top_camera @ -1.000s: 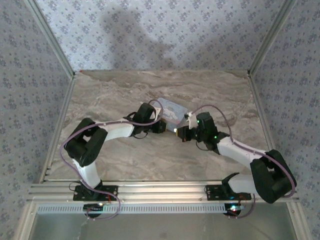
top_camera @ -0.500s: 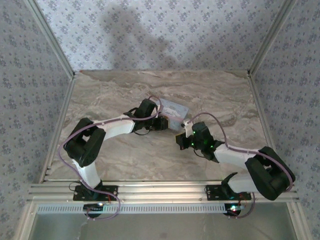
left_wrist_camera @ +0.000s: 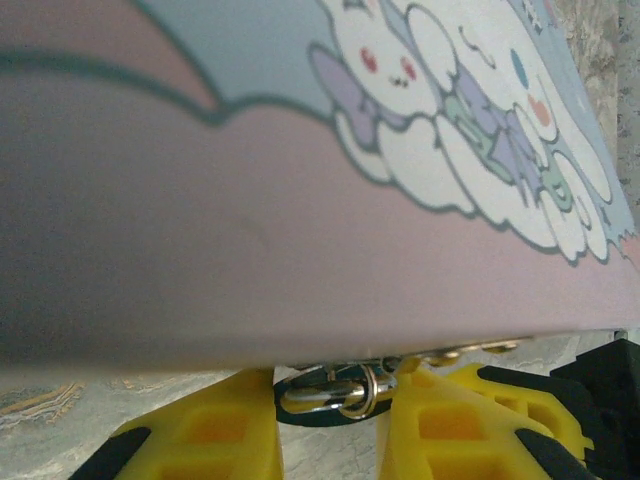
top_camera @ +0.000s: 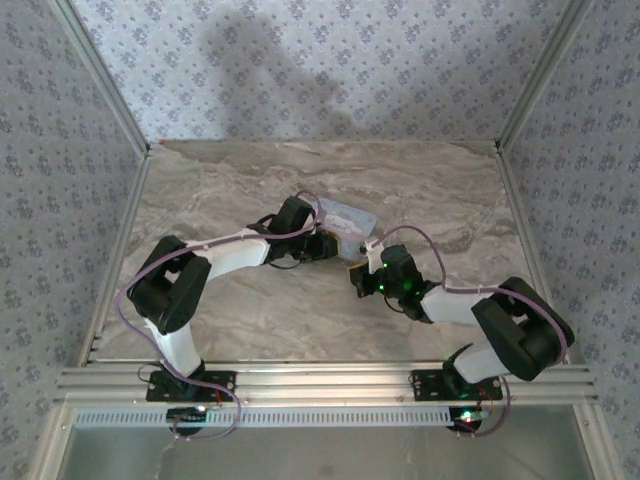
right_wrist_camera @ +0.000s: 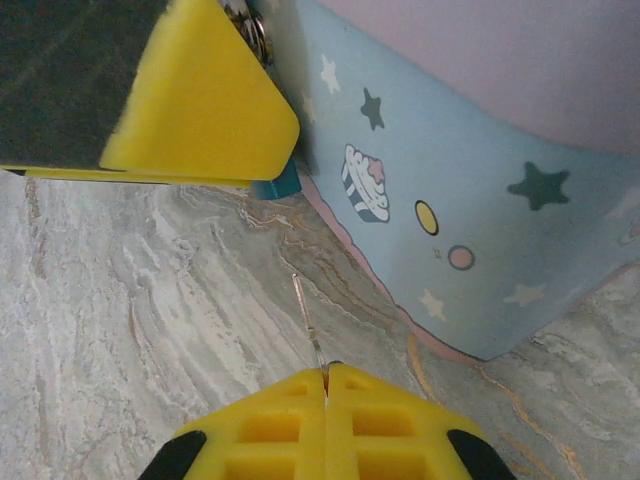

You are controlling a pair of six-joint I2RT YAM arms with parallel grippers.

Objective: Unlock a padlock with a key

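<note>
Left gripper (left_wrist_camera: 332, 400) is gripping the tiny blue silver-shackled padlock (right_wrist_camera: 275, 188) steady, upper left, so right gripper (right_wrist_camera: 325, 375), pinching the thin silvery key (right_wrist_camera: 308, 312), can aim.

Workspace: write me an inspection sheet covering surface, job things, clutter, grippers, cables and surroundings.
Surface: marbled table.
Job's things: padlock at the tin's lower edge; key a thin blade, its tip short of the padlock.
Clutter: cartoon tin.
Grippers: left gripper shut on padlock; right gripper shut on key.
Cables: purple cables loop along both arms.
Surroundings: patterned walls, aluminium frame.
</note>
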